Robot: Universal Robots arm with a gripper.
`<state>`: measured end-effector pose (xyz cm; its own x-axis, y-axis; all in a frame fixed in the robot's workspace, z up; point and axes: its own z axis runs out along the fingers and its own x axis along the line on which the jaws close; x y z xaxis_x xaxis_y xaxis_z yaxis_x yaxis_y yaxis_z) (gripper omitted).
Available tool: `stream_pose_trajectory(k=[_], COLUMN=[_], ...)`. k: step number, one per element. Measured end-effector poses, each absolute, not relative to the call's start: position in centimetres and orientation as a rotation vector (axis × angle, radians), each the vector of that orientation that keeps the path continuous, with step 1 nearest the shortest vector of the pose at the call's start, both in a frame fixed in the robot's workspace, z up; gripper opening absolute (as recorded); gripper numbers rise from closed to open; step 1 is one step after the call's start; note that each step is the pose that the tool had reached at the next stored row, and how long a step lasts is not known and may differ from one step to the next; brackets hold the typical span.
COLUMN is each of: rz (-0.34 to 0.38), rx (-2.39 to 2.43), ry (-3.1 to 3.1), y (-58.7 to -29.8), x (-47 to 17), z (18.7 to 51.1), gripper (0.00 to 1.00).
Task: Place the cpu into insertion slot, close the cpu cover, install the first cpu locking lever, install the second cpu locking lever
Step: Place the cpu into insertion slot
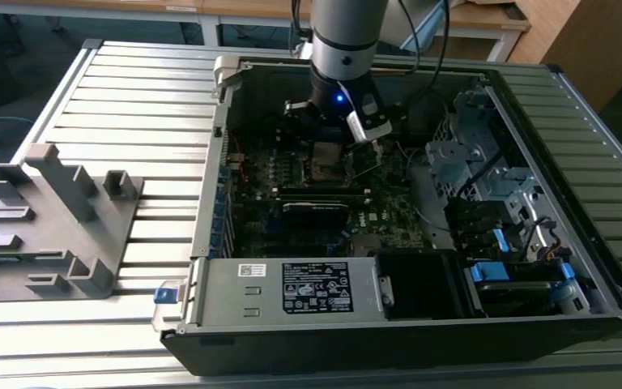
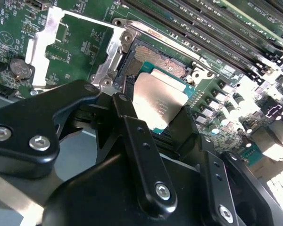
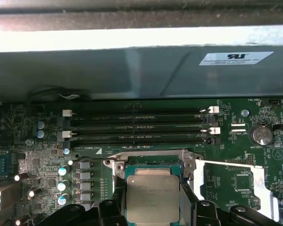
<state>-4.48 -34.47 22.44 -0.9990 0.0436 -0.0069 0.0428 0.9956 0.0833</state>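
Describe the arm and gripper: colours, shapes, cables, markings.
Arm: silver-grey cylinder, black wrist with a blue light and a white block beside it; dark cables trail behind. Gripper: black, jointed link fingers with silver screw heads.

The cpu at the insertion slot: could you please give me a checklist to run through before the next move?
1. The cpu is gripped between the fingers of the end effector: ok.
2. The cpu cover lies open, off to the side of the insertion slot: ok.
3. The cpu's edges look parallel to the slot's: ok.
4. The cpu is fully seated in the slot: cannot tell.
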Motion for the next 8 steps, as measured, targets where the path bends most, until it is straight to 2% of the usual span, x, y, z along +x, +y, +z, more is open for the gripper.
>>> stream_pose_trajectory(k=[8], rz=[0.130], rx=[0.068], ry=[3.129], y=[-34.46], x=[-4.35], z=[22.37], gripper=[0.54])
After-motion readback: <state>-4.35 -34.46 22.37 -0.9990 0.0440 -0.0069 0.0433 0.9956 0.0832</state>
